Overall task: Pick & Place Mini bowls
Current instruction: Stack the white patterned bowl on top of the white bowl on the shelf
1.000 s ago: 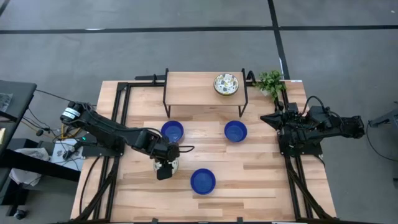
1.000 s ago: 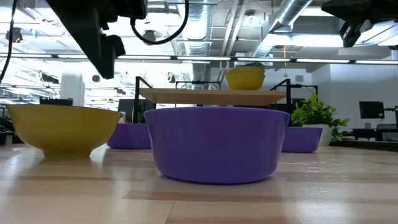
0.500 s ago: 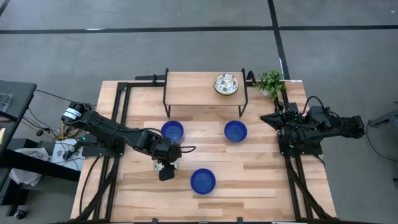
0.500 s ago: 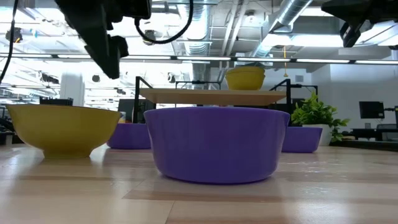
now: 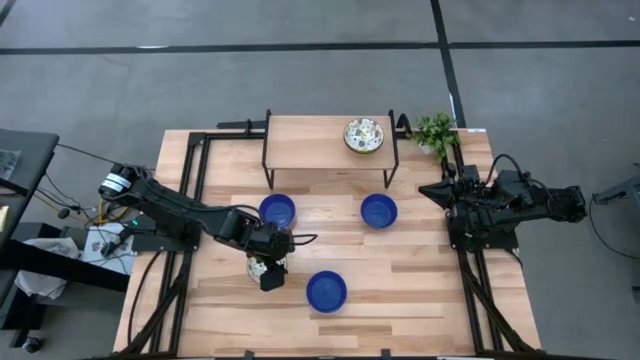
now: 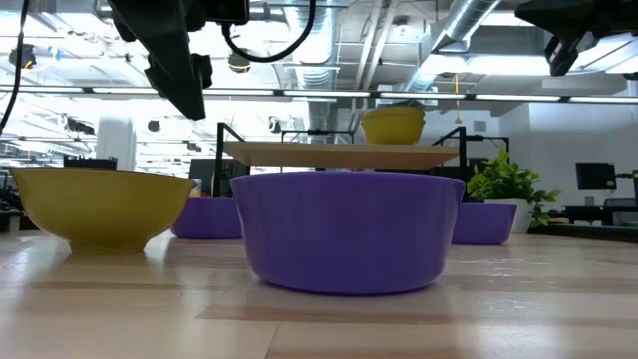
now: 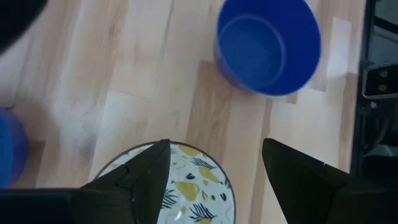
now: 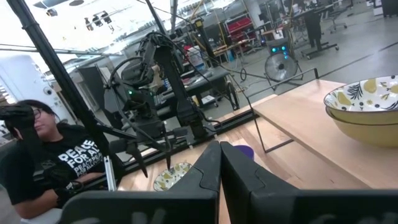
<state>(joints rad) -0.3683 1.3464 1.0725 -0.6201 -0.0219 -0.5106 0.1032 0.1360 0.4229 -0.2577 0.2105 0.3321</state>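
Observation:
A floral mini bowl (image 7: 177,190) stands on the table under my left gripper (image 7: 214,158), which is open, its fingers astride the bowl's rim and above it. In the low view the bowl (image 6: 100,204) sits well below that gripper (image 6: 179,75); from above, the gripper (image 5: 266,272) hides most of the bowl (image 5: 256,267). Three blue mini bowls (image 5: 277,211) (image 5: 378,211) (image 5: 326,290) stand on the table. More floral bowls (image 5: 364,135) sit stacked on the raised shelf. My right gripper (image 8: 219,158) is shut and waits at the table's right edge.
A wooden shelf on black legs (image 5: 310,140) spans the far side of the table. A small green plant (image 5: 436,130) stands at the far right corner. Black frame rails (image 5: 195,180) run along both sides. A person (image 8: 56,162) sits beyond the table's near side.
My left gripper has drifted a little toward the table's right edge above the floral bowl, staying open. The bowls have kept their places.

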